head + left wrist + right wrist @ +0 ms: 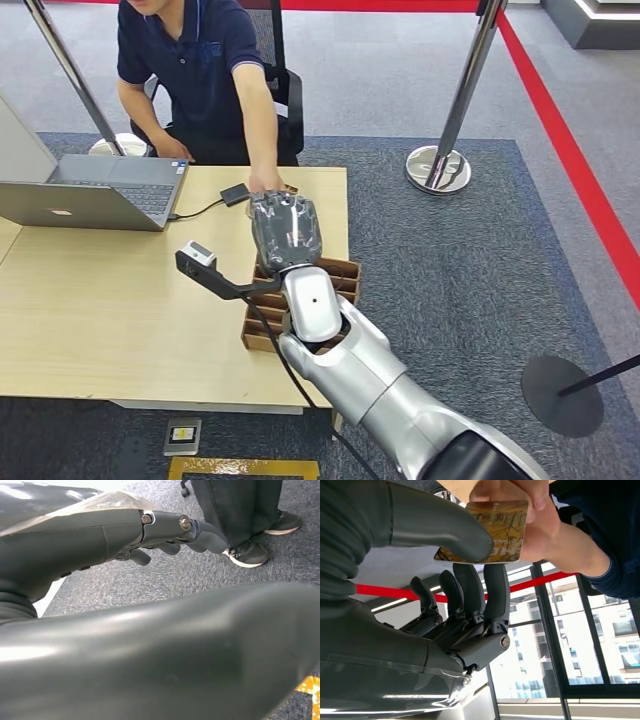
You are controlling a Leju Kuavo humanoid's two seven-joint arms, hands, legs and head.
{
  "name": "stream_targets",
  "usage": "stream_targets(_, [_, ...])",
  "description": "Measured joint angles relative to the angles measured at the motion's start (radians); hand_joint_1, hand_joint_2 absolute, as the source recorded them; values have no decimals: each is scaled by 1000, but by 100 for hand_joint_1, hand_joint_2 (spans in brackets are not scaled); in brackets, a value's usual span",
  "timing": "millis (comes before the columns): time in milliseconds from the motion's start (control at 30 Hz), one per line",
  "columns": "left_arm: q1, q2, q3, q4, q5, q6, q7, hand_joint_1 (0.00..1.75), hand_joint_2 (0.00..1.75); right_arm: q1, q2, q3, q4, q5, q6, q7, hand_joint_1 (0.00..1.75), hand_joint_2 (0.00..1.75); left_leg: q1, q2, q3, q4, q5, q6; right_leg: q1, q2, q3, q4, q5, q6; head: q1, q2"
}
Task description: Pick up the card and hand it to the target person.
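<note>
Gold card at the worktop's far right edge, pinched by both parties.
Laptop (83, 190) sits far-left on the worktop (113, 310); the left robot hand (166, 535) hangs with fingers loosely apart, holding nothing. Right robot hand (285, 232) clamps the card (497, 532) while the person's hand (531, 515) grips it too: releasing late risks a tug, early a drop. Cardboard box (343, 278) sits beneath the arm.

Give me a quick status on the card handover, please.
Right robot hand pinches card over table. Person's hand grips its far edge. Left robot hand holds nothing. Nothing in the way.
</note>
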Motion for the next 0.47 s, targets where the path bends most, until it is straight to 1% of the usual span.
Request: stream_targets(467, [0, 0, 0, 0, 0, 0, 0, 0, 0, -1, 0, 0, 0, 0, 0, 0, 136, 175, 0, 0, 0, 0, 0, 0, 0, 0, 0, 0, 0, 0, 0, 0])
